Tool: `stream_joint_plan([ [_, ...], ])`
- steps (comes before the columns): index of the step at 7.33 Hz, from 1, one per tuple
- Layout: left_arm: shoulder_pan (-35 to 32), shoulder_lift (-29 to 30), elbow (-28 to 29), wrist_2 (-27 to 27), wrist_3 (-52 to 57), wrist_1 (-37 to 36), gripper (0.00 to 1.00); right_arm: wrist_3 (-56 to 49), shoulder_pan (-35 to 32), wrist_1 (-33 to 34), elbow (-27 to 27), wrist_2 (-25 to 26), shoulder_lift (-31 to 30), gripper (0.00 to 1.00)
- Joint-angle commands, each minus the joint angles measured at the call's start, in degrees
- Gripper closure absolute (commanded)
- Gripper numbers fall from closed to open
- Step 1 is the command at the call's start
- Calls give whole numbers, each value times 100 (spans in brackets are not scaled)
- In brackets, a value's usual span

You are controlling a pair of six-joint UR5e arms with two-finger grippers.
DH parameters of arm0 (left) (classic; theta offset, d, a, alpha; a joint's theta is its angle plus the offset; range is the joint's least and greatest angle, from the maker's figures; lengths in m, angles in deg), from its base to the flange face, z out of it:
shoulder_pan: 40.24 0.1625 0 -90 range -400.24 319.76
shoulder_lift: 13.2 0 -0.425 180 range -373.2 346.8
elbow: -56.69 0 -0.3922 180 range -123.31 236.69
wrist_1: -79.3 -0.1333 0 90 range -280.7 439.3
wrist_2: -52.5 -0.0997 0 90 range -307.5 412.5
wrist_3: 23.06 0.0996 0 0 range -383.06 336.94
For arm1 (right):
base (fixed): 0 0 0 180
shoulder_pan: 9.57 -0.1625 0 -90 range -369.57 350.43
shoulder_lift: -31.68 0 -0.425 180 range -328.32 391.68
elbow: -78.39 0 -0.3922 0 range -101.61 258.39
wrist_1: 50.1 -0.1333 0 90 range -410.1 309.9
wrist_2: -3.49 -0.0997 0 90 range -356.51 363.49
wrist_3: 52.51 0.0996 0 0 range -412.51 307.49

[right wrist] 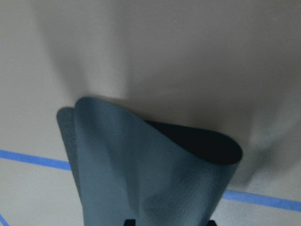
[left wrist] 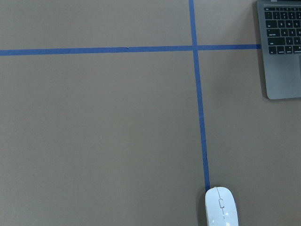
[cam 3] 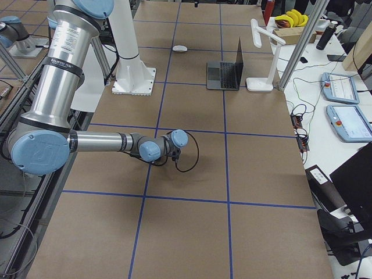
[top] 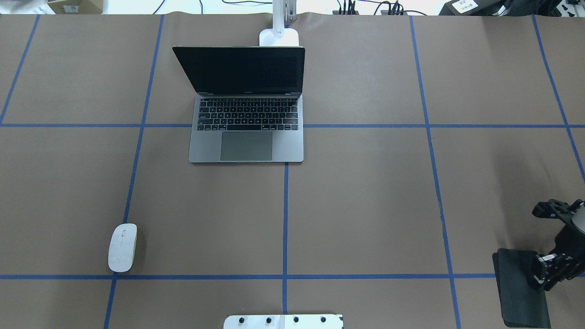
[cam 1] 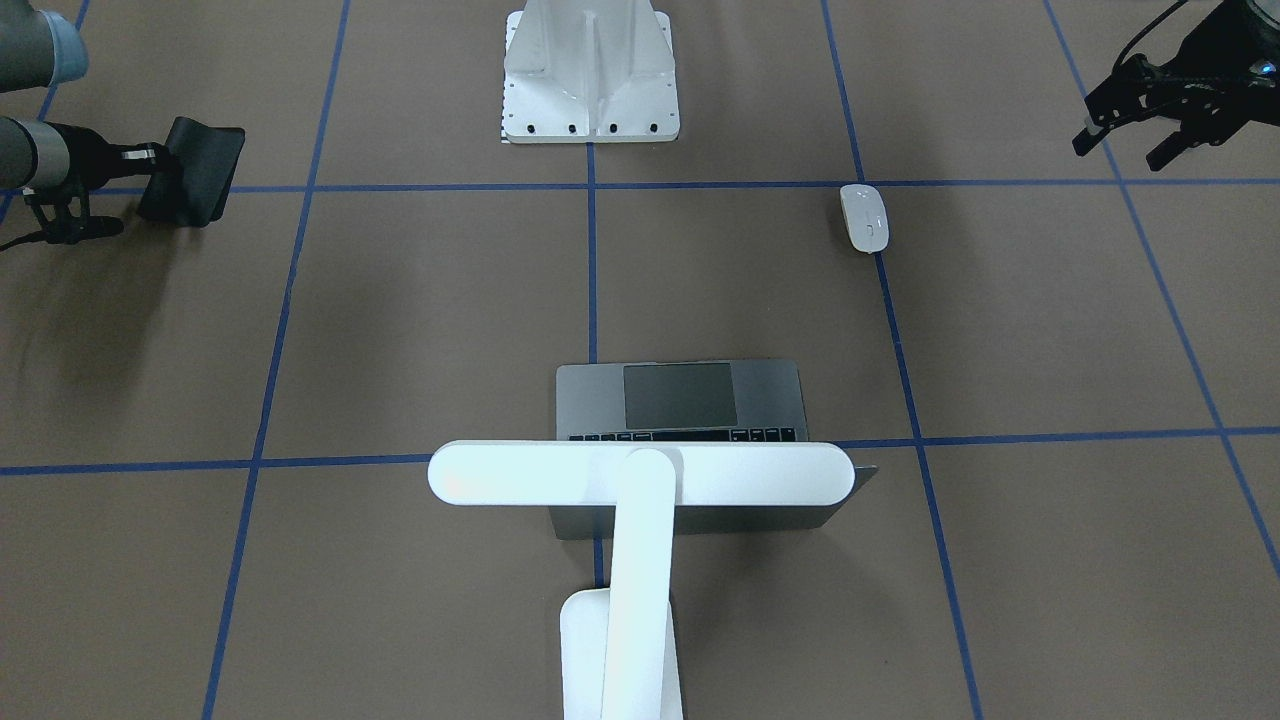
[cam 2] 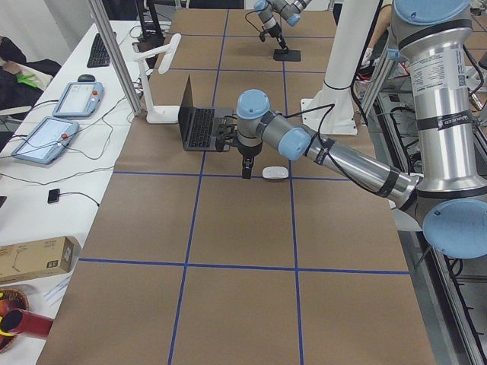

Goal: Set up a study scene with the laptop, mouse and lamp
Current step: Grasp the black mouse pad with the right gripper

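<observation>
The laptop point(top: 247, 146) stands open at the table's far middle, its screen dark. Behind it rises the white lamp point(cam 1: 640, 475), its light bar over the laptop's point(cam 1: 690, 400) lid and its base point(top: 279, 37) at the far edge. The white mouse point(top: 122, 246) lies on the near left, beside a blue tape line. My left gripper point(cam 1: 1125, 150) hovers open and holds nothing, up and to the outside of the mouse point(cam 1: 864, 217). My right gripper point(top: 537, 276) is closing on the edge of a black mat point(top: 518, 288), which curls in the right wrist view point(right wrist: 155, 179).
A white ribbed mount point(cam 1: 590, 75) is bolted at the near middle of the table. Blue tape lines point(top: 285, 219) divide the brown surface into squares. Tablets and cables point(cam 2: 61, 122) lie on a side bench beyond the lamp.
</observation>
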Motion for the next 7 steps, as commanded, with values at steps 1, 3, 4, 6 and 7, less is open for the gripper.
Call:
stream_joint_plan([
  [1,-26,8,11,0,-2,0,1,13,-4,0,-68,34,-11,100],
  [3,-52,-1,20,9,68,0,1,91,74,35,-365,-9,7,100],
  [4,-79,-19,11,9,251,-35,1,144,-177,53,-550,-18,16,100],
  [6,-236,-28,20,201,262,-36,1,267,-390,61,-762,-1,286,100],
  [7,-281,-19,55,211,393,-53,1,285,-582,70,-763,34,549,100],
])
